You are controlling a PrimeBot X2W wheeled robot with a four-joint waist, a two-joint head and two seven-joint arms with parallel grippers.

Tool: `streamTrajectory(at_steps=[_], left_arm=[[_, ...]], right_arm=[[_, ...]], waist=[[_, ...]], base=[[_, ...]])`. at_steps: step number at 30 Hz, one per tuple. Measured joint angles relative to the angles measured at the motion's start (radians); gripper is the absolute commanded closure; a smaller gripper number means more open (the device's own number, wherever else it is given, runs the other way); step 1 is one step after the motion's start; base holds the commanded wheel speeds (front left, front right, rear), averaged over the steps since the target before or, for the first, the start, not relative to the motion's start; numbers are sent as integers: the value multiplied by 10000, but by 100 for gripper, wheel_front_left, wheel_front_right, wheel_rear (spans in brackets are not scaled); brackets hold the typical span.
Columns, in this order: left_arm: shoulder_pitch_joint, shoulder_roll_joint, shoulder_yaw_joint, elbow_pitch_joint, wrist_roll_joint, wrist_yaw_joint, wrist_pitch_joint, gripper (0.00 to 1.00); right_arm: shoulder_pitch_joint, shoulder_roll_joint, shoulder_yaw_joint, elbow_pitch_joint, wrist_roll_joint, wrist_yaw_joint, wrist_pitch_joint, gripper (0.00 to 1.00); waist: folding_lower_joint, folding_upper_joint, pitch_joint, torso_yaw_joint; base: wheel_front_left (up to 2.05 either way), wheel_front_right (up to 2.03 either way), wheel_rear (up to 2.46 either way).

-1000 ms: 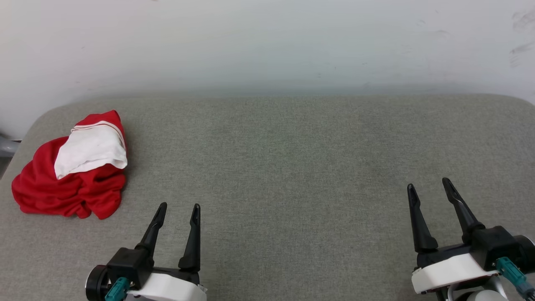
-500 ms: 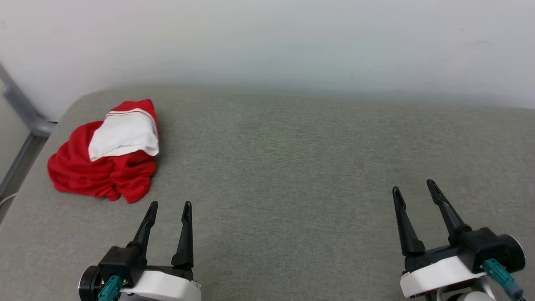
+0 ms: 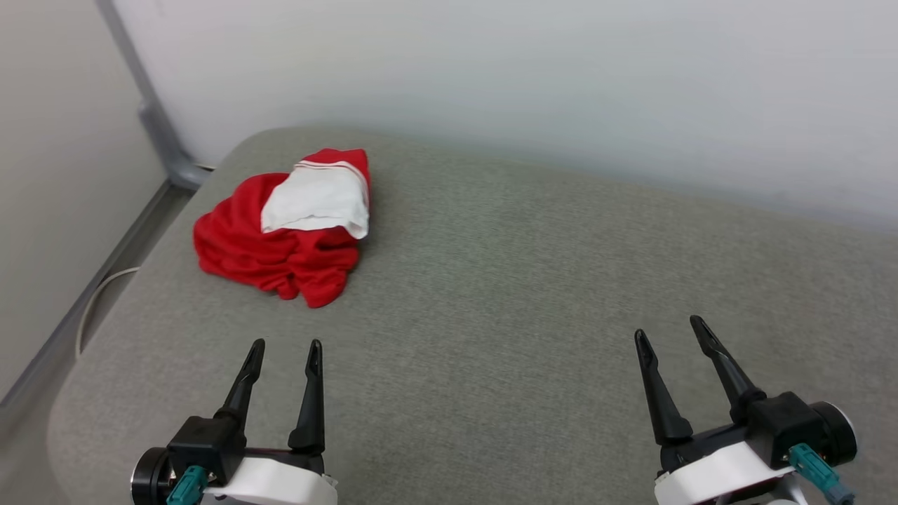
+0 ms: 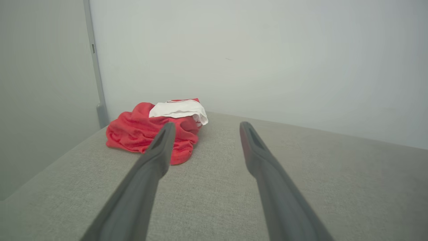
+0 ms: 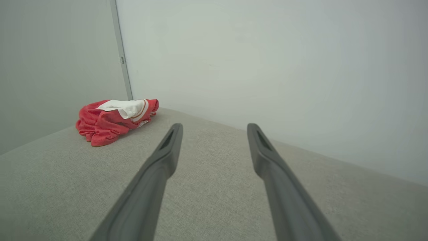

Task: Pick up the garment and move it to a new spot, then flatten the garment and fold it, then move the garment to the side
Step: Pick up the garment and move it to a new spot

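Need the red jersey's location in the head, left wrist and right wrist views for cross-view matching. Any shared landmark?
Head view: garment at upper left, crumpled on the grey cushion.
Left wrist view: garment left of centre, at mid-height.
Right wrist view: garment at middle left, near the cushion's far corner.
Shared landmark: the grey wall strip just behind the garment.

The grey fabric pad [image 3: 547, 280], woven and rounded at its corners, bears the jersey [image 3: 280, 249], a crumpled red heap with a white part on top, near its far left corner.
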Motion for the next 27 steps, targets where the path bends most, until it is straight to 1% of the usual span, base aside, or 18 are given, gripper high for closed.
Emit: streamTrajectory(at_steps=[7, 13, 19, 27], left_arm=[[138, 0, -23, -27, 88, -69, 0, 0], [159, 0, -67, -12, 159, -155, 0, 0], [201, 0, -67, -19, 115, -224, 0, 0], [201, 0, 33, -56, 150, -280, 0, 0]], right_arm=[[64, -2, 123, 19, 111, 0, 0, 0], [70, -2, 121, 12, 169, 0, 0, 0], [71, -2, 146, -8, 171, 0, 0, 0], [72, -2, 247, -54, 167, 0, 0, 0]], waist=[[0, 0, -126, 719], [0, 0, -167, 1074], [0, 0, -142, 1157], [0, 0, -71, 975]], base=[[0, 0, 0], [0, 0, 0], [0, 0, 0], [0, 0, 0]])
